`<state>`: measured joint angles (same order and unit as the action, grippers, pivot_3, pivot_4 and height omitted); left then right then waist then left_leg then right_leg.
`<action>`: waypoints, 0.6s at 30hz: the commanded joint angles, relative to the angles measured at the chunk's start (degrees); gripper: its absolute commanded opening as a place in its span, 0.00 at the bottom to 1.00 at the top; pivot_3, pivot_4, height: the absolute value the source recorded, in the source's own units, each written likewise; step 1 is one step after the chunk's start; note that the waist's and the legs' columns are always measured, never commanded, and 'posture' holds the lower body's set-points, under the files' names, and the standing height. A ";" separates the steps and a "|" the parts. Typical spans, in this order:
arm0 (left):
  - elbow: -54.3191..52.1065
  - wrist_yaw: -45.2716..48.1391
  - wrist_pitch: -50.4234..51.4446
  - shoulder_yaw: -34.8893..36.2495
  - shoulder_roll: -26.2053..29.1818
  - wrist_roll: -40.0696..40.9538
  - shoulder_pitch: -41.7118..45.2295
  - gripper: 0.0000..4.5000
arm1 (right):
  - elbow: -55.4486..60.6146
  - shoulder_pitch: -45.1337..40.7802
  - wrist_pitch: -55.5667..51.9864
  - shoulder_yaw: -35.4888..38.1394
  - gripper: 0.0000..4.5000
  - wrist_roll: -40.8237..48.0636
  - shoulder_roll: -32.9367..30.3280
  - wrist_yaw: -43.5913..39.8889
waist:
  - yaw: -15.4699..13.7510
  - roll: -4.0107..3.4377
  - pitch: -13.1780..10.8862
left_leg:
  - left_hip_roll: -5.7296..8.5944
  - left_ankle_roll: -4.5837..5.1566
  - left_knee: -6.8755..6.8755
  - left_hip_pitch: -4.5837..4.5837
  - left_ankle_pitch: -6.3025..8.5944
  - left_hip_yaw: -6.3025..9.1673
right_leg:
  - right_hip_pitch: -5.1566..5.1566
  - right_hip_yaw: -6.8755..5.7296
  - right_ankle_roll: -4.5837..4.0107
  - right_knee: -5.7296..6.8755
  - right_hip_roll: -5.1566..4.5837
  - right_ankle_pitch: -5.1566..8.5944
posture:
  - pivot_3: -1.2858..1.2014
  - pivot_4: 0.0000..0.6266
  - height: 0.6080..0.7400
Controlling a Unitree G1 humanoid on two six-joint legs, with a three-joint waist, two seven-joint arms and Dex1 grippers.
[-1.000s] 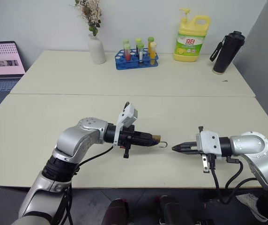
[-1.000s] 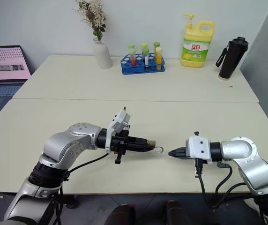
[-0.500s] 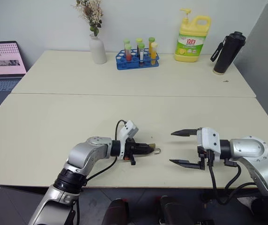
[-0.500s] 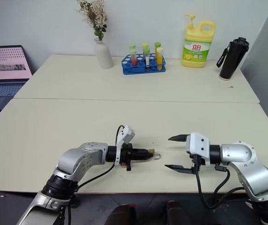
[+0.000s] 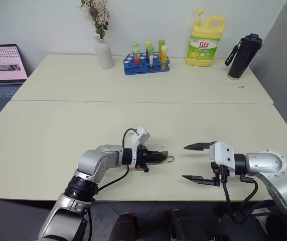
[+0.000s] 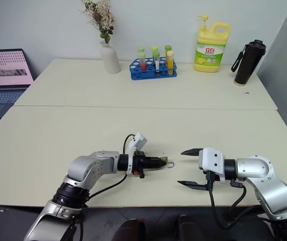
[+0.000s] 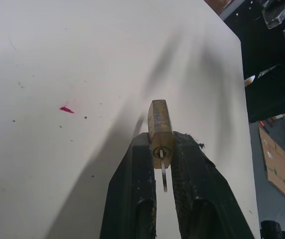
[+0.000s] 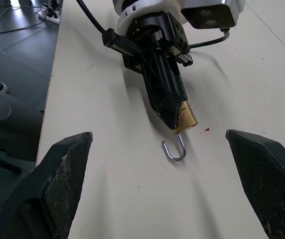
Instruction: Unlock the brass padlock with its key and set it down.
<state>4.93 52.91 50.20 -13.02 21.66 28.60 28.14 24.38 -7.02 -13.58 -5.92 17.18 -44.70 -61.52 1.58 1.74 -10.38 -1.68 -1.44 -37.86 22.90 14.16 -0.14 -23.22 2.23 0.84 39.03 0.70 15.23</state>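
Observation:
My left gripper (image 5: 159,156) lies low over the table near its front edge, shut on the brass padlock (image 5: 166,155). In the left wrist view the padlock (image 7: 160,124) sits pinched between the two black fingers (image 7: 132,189), with the key (image 7: 163,174) stuck in its keyhole and pointing back toward the camera. The right wrist view shows the thin shackle (image 8: 175,149) hanging out as an open hook past the padlock body (image 8: 185,118). To the right, my right gripper (image 5: 184,162) stands wide open and empty, facing the padlock with a gap between them.
At the back of the far table stand a white vase with flowers (image 5: 103,52), a blue test-tube rack (image 5: 146,63), a yellow detergent bottle (image 5: 204,42) and a black bottle (image 5: 243,56). A laptop (image 5: 2,65) sits at the left. The front edge (image 5: 183,200) is close.
My left arm came down to the table with the padlock still in its fingers. My right gripper went from shut near the shackle to wide open and stayed nearly in place.

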 commanded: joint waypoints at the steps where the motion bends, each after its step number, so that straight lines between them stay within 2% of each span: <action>1: 1.47 -0.41 -4.88 -0.09 -0.91 -2.56 1.50 0.40 | 1.60 0.70 0.93 0.27 1.00 0.27 -0.65 -0.46 | -0.01 0.00 0.00 | 0.00 0.00 0.00 0.00 0.00 -0.01 | 0.00 0.01 0.00 0.00 0.00 0.00 | 0.52 0.24 1.00; 5: 1.01 -0.20 -14.34 -1.13 -0.33 -7.48 2.10 0.69 | 2.06 1.37 0.46 0.88 1.00 0.35 -0.77 -0.14 | -0.05 0.00 0.00 | 0.00 0.00 0.00 0.00 0.00 -0.02 | 0.00 0.03 0.00 0.00 0.00 0.00 | 0.52 0.24 1.00; 9: -3.03 0.47 -24.66 -0.75 3.42 -12.57 1.12 0.95 | 2.40 1.70 -0.31 2.21 1.00 0.77 -0.98 0.80 | 0.01 0.00 0.00 | -0.01 0.00 0.01 0.00 0.00 -0.02 | -0.01 0.03 0.00 0.00 0.00 0.00 | 0.52 0.24 1.00; 11: -5.65 0.01 -27.91 1.82 4.53 -12.47 0.20 0.95 | 2.45 1.82 -0.31 2.67 1.00 0.71 -1.07 1.20 | 0.03 0.00 0.00 | -0.02 -0.01 0.02 0.00 0.00 -0.03 | -0.02 0.04 0.00 0.00 0.01 0.00 | 0.52 0.24 1.00; 13: -8.37 0.52 -25.79 3.83 5.84 -10.24 -0.44 0.95 | 2.49 1.91 -0.57 3.00 1.00 0.93 -1.08 1.41 | 0.00 0.00 0.00 | -0.09 -0.01 0.03 0.00 0.00 -0.02 | -0.02 0.04 0.00 -0.01 -0.01 0.00 | 0.52 0.24 1.00; 18: -17.51 3.58 -27.88 6.71 13.18 -10.36 -5.25 0.95 | 1.53 1.67 -0.63 3.20 1.00 0.73 -1.42 1.15 | 0.16 0.00 0.00 | -0.11 0.00 0.04 -0.01 0.00 -0.08 | -0.02 0.09 0.00 -0.02 -0.03 0.00 | 0.52 0.24 1.00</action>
<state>-8.81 55.86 23.32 -8.20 33.72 17.88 23.10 24.65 -5.09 -14.42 -4.29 17.07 -45.40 -60.31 1.73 1.73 -10.39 -1.80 -1.44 -37.82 22.90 14.16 -0.20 -23.24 2.30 0.83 39.00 0.67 15.23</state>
